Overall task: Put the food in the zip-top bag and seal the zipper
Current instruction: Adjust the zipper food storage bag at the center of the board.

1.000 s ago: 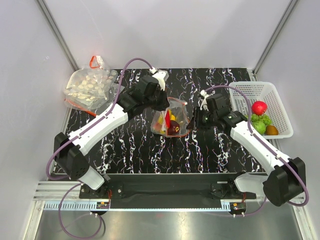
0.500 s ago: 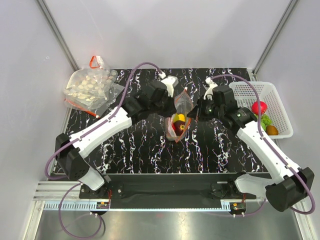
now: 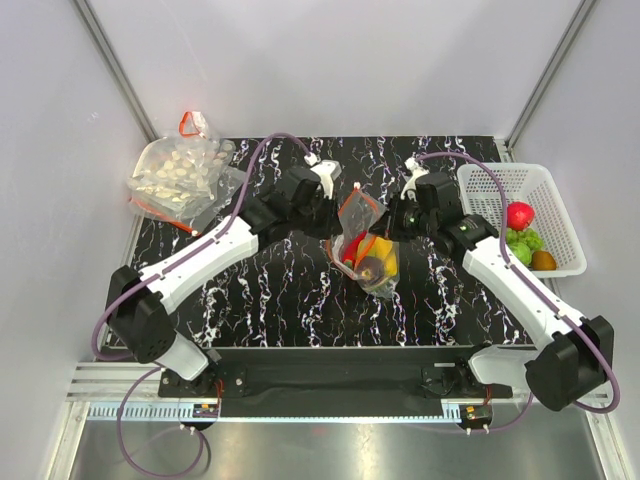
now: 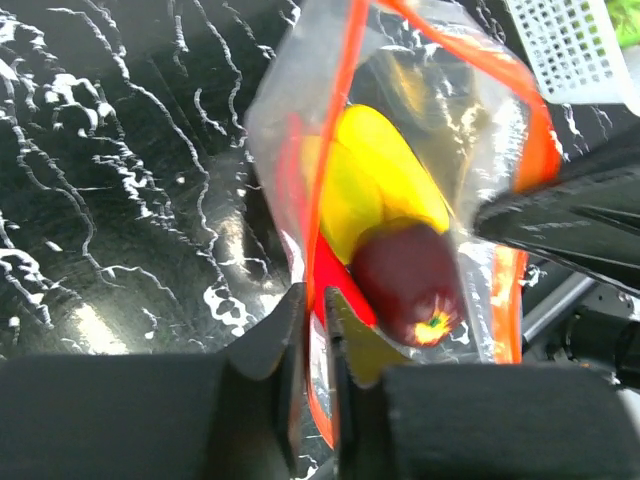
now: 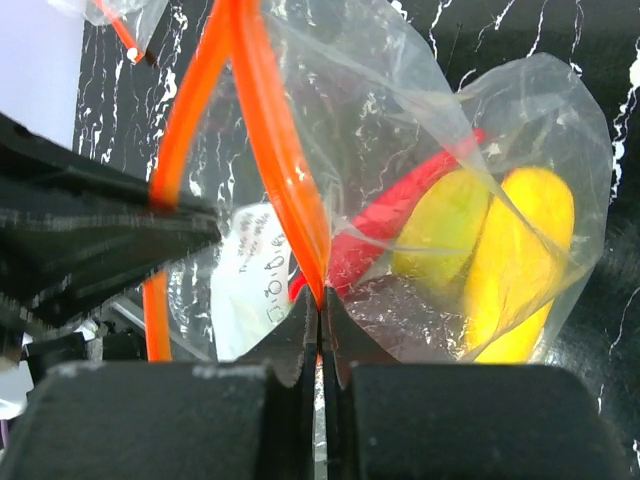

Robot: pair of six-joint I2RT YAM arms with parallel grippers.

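The zip-top bag (image 3: pixel 368 255) hangs between my two grippers over the middle of the black marbled table. Inside it lie the food pieces: yellow ones (image 4: pixel 385 170), a dark red fruit (image 4: pixel 405 285) and a red piece (image 5: pixel 410 205). My left gripper (image 3: pixel 338 215) (image 4: pixel 318 300) has its jaws close on either side of the bag's edge, with the red-orange zipper (image 4: pixel 340 120) running between them. My right gripper (image 3: pixel 392 225) (image 5: pixel 320 305) is shut tight on the zipper (image 5: pixel 275 150) at the other end of the mouth. The mouth gapes between the two grips.
A white basket (image 3: pixel 480 180) at the right edge holds red, green and brown fruit. A larger clear bag of whitish pieces (image 3: pixel 180 175) lies at the far left corner. White enclosure walls stand around the table.
My right gripper closed on the bag's strip. The right arm rose and the left sank a little, and the bag has swung nearer and to the right. The left jaws have eased slightly.
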